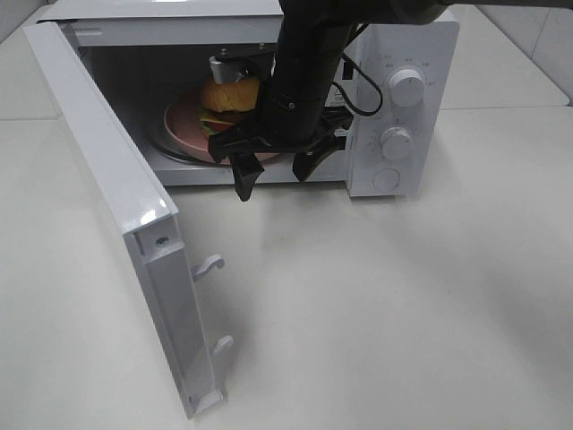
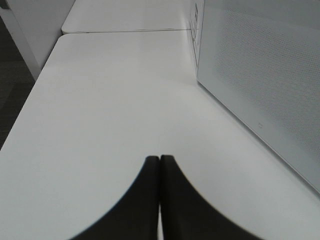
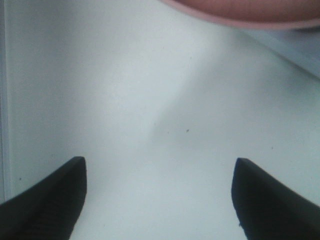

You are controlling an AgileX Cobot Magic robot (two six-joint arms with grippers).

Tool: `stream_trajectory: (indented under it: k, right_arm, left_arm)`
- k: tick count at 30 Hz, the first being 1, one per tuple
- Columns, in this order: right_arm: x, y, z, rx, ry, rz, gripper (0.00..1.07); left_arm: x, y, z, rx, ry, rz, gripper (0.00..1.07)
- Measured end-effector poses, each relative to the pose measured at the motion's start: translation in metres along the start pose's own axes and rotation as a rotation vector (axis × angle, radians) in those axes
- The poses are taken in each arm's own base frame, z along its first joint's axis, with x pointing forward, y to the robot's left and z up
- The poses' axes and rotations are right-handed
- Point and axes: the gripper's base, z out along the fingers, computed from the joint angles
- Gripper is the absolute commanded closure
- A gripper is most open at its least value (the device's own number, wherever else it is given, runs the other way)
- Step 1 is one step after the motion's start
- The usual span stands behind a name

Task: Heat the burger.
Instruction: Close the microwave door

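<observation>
The burger (image 1: 228, 97) sits on its pink plate (image 1: 183, 130) inside the microwave (image 1: 403, 54), just beyond the right arm's fingers (image 1: 245, 177), which are spread wide and empty at the opening. The left arm's fingers (image 2: 147, 200), pressed together on nothing, wait left of the open door (image 1: 107, 197), nearer to it.

Right pincer (image 1: 275, 179) wide apart, empty; left pincer (image 2: 160, 159) jaws pressed together.

I work over a smooth white table (image 1: 403, 305); directly on it stands a white boxy microwave oven (image 1: 423, 54), its door swung wide open.
</observation>
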Motion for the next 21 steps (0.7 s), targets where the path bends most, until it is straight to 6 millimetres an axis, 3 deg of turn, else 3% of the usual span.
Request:
stream_trajectory:
  k: [5, 12, 20, 21]
  right_arm:
    - [0.009, 0.0, -0.032, 0.015, 0.062, -0.01, 0.31]
    - [0.014, -0.009, -0.059, 0.077, 0.077, 0.005, 0.31]
    - [0.029, -0.049, -0.092, 0.095, 0.047, 0.131, 0.31]
    - [0.038, -0.065, -0.099, 0.105, 0.05, 0.172, 0.31]
  left_arm:
    - [0.0, 0.0, 0.0, 0.0, 0.0, 0.0, 1.07]
    - [0.0, 0.0, 0.0, 0.0, 0.0, 0.0, 1.07]
    - [0.0, 0.0, 0.0, 0.0, 0.0, 0.0, 1.07]
    - [0.0, 0.0, 0.0, 0.0, 0.0, 0.0, 1.07]
